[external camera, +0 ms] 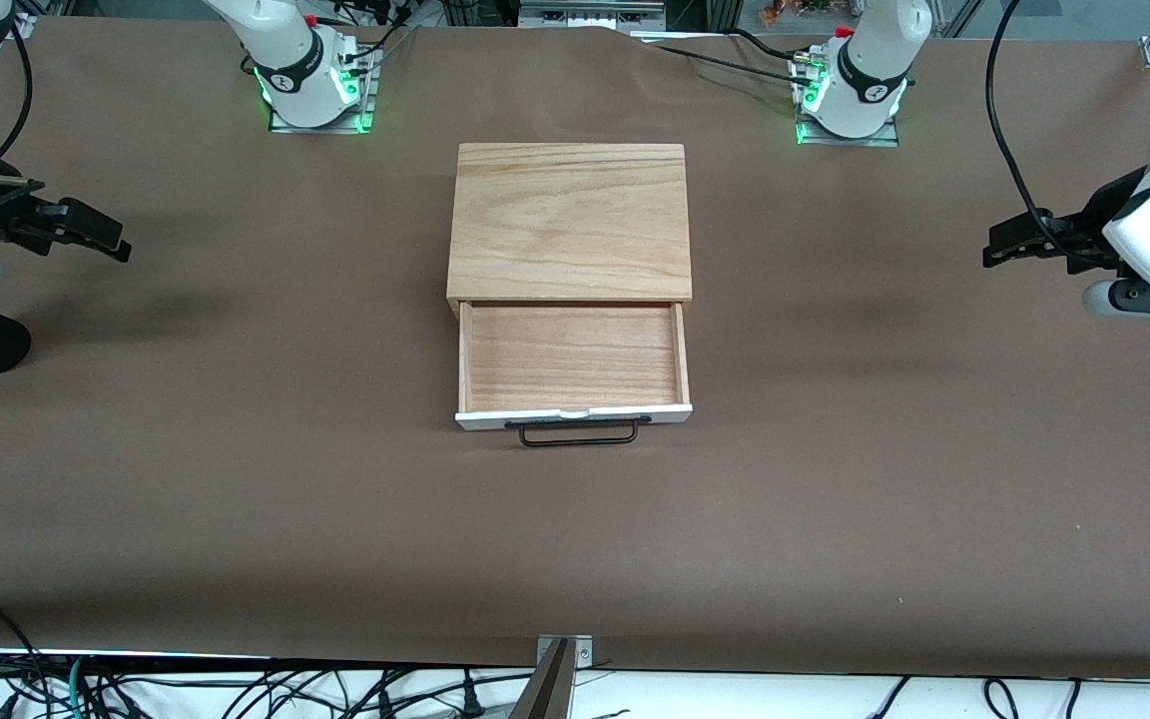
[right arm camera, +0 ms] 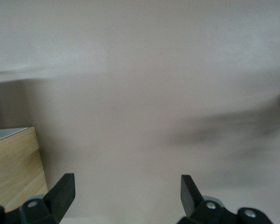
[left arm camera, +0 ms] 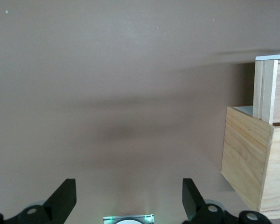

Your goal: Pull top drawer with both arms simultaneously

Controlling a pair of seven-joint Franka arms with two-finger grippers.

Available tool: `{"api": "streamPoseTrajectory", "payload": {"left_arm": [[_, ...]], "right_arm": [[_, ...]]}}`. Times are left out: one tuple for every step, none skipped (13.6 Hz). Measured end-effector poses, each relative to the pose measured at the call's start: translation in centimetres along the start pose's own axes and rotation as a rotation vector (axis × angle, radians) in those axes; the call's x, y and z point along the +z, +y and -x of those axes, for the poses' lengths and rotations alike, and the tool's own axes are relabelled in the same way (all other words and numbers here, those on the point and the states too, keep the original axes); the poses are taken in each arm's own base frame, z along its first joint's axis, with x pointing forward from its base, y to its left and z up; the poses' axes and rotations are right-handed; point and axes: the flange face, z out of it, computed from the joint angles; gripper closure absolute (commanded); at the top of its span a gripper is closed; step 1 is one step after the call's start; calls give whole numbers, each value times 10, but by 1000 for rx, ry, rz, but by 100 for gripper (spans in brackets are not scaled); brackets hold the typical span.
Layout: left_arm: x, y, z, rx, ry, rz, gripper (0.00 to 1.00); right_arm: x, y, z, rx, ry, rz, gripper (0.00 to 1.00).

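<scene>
black left claw (external camera: 996, 246) hangs open and empty over the table (external camera: 236, 479) at the left arm's end; right claw (external camera: 116, 243) likewise at the right arm's end. both arms are cut off by the frame edge. top drawer (external camera: 573, 359) stands pulled out mid-table, well apart from both, between them.

Top drawer (external camera: 573, 358) showed a white front, black handle (external camera: 577, 432) and reddish-tan tray. Cabinet top (external camera: 569, 222) was pale grained wood. Counter (external camera: 236, 479) was plain brown.
</scene>
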Motion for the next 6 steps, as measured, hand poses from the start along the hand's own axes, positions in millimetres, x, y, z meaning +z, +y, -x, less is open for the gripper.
{"api": "streamPoseTrajectory", "payload": {"left_arm": [[0,0,0,-4,0,0,0],[1,0,0,-7,-1,0,0],[1,0,0,-8,-2,0,0],[1,0,0,-8,-3,0,0],[2,1,0,-8,-3,0,0],[2,1,0,-7,-3,0,0]], "right_arm": [[0,0,0,0,0,0,0],[0,0,0,0,0,0,0],[0,0,0,0,1,0,0],[-1,0,0,0,3,0,0],[-3,0,0,0,5,0,0],[-4,0,0,-1,8,0,0]]}}
